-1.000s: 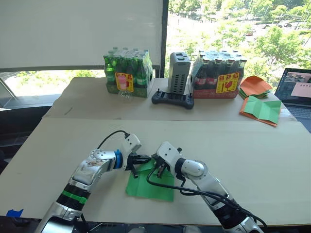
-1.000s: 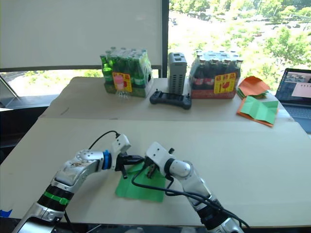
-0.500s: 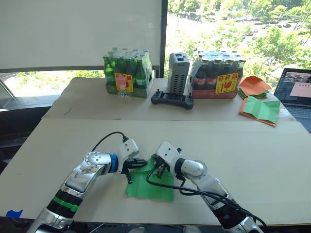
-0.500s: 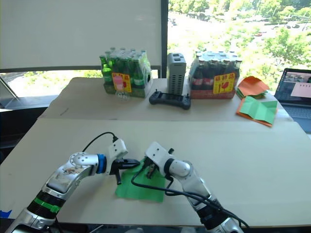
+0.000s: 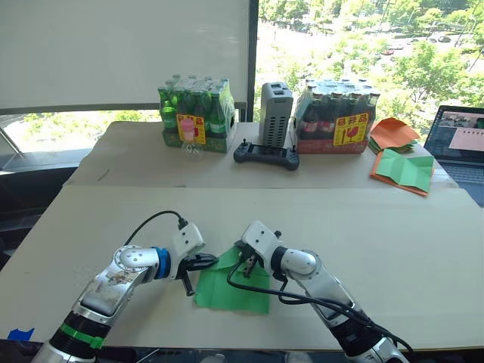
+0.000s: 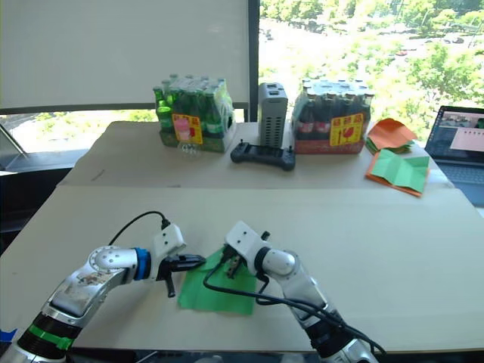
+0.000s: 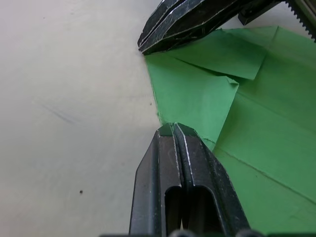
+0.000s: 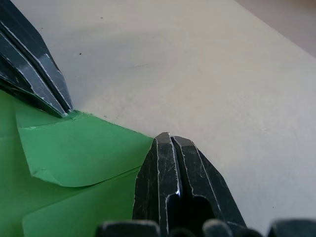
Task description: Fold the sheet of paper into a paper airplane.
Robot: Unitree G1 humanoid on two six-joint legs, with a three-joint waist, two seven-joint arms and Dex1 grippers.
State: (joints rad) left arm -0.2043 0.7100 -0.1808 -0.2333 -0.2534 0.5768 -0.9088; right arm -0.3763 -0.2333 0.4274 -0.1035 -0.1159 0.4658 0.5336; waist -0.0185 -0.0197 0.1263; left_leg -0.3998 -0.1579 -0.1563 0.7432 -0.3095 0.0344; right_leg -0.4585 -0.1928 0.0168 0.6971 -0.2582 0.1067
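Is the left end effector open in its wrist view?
No: the left end effector has its two fingers pressed together at the edge of the sheet of paper.

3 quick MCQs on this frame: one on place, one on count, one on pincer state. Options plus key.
1. Where does the bright green sheet of paper lie?
A. near table edge, between both arms
B. beside the laptop
C. on the bottle packs

2. How many shrink-wrapped bottle packs stand on the far table?
A. one
B. two
C. four

3. How do the left pincer's fingers stand?
A. wide open
B. shut, tips at the sheet's edge
C. shut on a bottle

Key: 1 A, the sheet sits under both pincers, left and right pincer. 2 B, a green bottle pack and a dark bottle pack flank the grey box. 3 B, the left wrist view shows the fingers pressed together.
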